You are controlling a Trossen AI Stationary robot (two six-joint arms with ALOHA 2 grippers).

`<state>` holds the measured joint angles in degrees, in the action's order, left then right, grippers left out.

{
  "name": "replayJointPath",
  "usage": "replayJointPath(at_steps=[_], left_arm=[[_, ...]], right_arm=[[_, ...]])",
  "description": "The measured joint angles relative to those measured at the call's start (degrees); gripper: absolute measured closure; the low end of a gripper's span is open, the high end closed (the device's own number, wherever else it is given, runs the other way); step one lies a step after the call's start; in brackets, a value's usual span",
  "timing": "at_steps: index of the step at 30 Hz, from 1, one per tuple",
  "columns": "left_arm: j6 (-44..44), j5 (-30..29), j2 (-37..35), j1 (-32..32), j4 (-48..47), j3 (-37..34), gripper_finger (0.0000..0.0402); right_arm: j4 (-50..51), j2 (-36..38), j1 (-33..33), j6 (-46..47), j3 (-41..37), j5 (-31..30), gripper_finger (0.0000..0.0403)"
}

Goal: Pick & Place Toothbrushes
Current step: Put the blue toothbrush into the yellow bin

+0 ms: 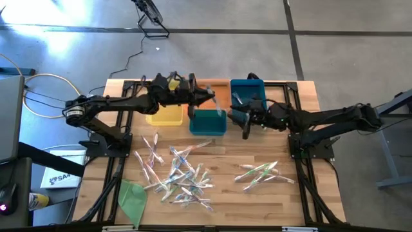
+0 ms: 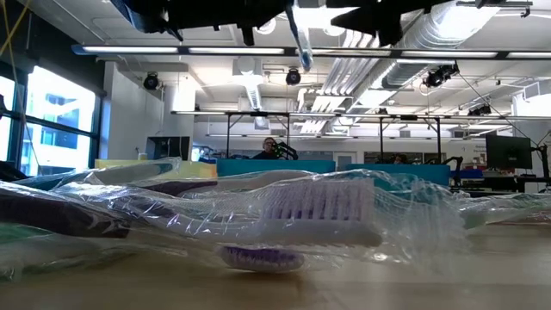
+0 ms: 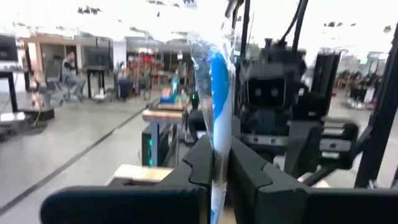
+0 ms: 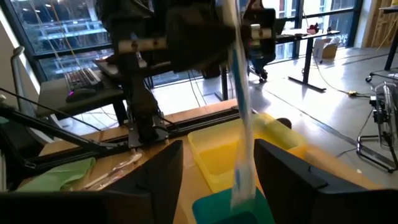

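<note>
The left gripper (image 1: 209, 95) is hanging just above centre of the high view, its fingers (image 3: 205, 163) pinching a blue toothbrush (image 3: 219, 93) in clear wrap, upright over the teal bin (image 1: 207, 122). The right gripper (image 1: 239, 116) is facing it from the right, its jaws spread wide on either side of the same toothbrush without touching it — so a handover looks to be finishing, with the left arm carrying the brush.

The task is looking barely begun: what shows of the bins holds only one toothbrush that I can make out, while most of the toothbrushes are lying on the table (image 1: 302, 193) — a large pile of toothbrushes (image 1: 177, 174) at lower centre and a smaller cluster (image 1: 261, 173) at lower right. All of those are waiting to be sorted.

Around them, a yellow bin (image 1: 166, 116) is sitting left of the teal one, a blue bin (image 1: 248, 90) at upper right, and a green sheet (image 1: 132, 196) is lying at lower left. The two grippers are crowding the space above the bins, which could be hampering the drop
</note>
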<state>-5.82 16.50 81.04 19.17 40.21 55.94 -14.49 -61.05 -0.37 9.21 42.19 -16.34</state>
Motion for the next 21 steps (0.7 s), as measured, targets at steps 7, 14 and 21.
replayJointPath(at_steps=[7,14,21], left_arm=[[3.3,1.37,-6.64,6.91,-14.1,0.02,0.0382],[9.41,-1.1,-15.65,13.61,-38.49,0.07,0.0382],[11.75,-6.14,-21.7,19.73,-54.72,0.07,0.0382]], right_arm=[[6.04,5.07,0.01,3.45,0.02,-0.06,0.0233],[8.35,5.48,0.01,4.46,0.02,-0.04,0.025],[8.71,5.2,0.01,4.48,0.02,-0.2,0.0257]])
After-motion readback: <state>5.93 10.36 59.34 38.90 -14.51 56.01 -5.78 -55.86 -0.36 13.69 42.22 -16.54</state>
